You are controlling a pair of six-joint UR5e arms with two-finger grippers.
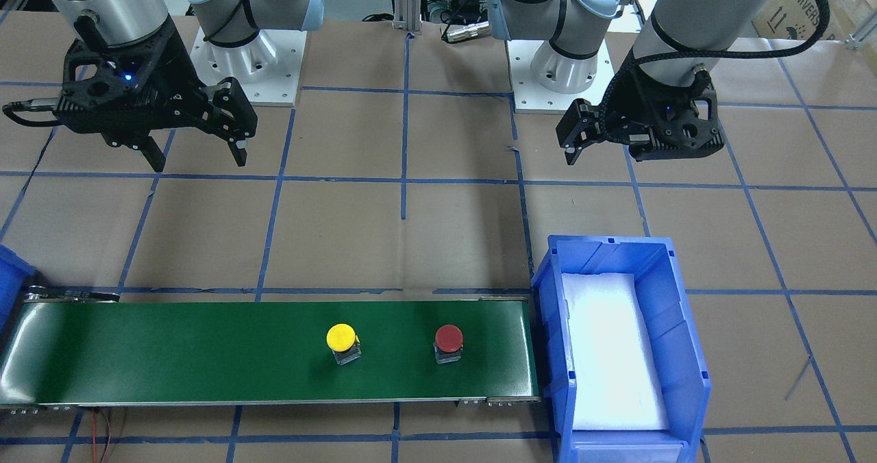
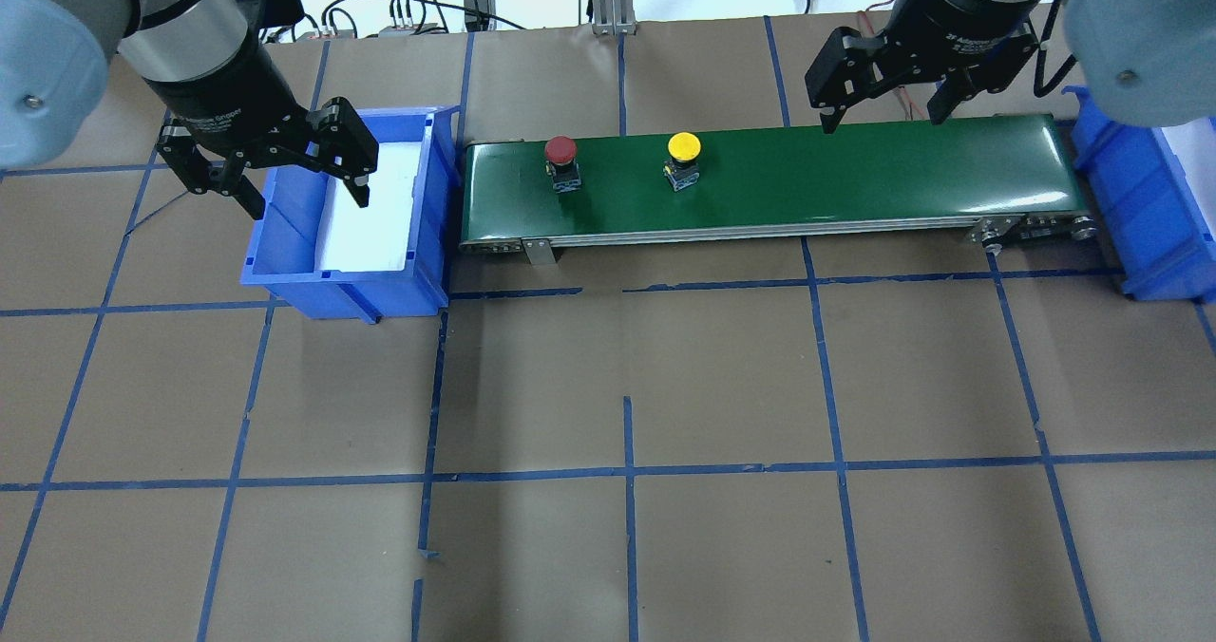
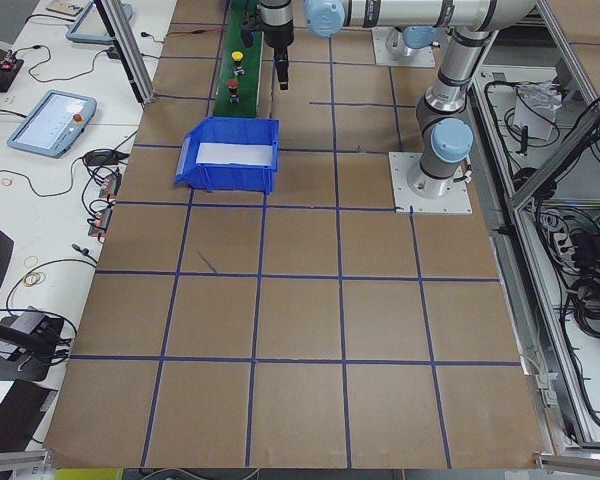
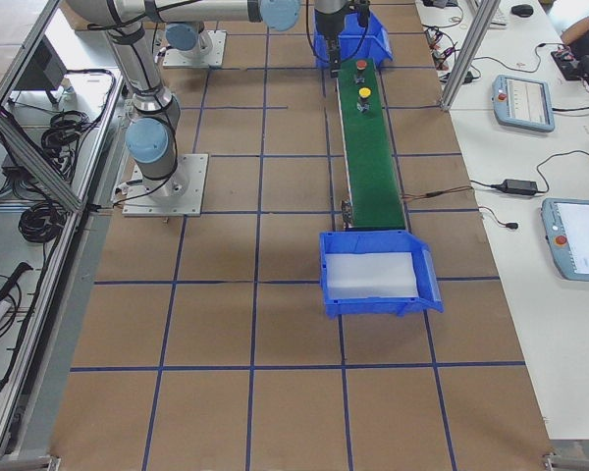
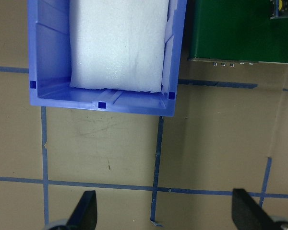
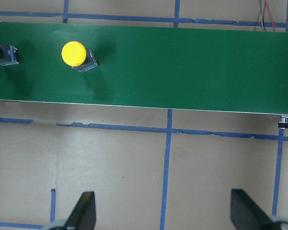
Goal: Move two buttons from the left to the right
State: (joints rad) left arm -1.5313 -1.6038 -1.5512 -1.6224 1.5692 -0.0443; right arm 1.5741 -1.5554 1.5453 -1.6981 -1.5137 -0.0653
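Two buttons stand upright on the green conveyor belt (image 2: 855,172). The red-capped button (image 2: 560,152) (image 1: 449,340) is nearest the left blue bin (image 2: 285,272), and the yellow-capped button (image 2: 684,147) (image 1: 340,338) (image 6: 73,52) stands a little further along. My left gripper (image 2: 309,200) (image 5: 165,215) hangs open and empty over that bin's near side. Above the belt's right part, my right gripper (image 2: 882,122) (image 1: 199,161) (image 6: 165,215) is also open and empty, well to the right of the yellow button.
The left bin holds a white foam pad (image 5: 117,43). A second blue bin (image 2: 1159,196) (image 4: 378,275) stands past the belt's right end. Brown paper with a blue tape grid (image 2: 627,471) covers the table. Cables (image 2: 418,15) lie behind the belt.
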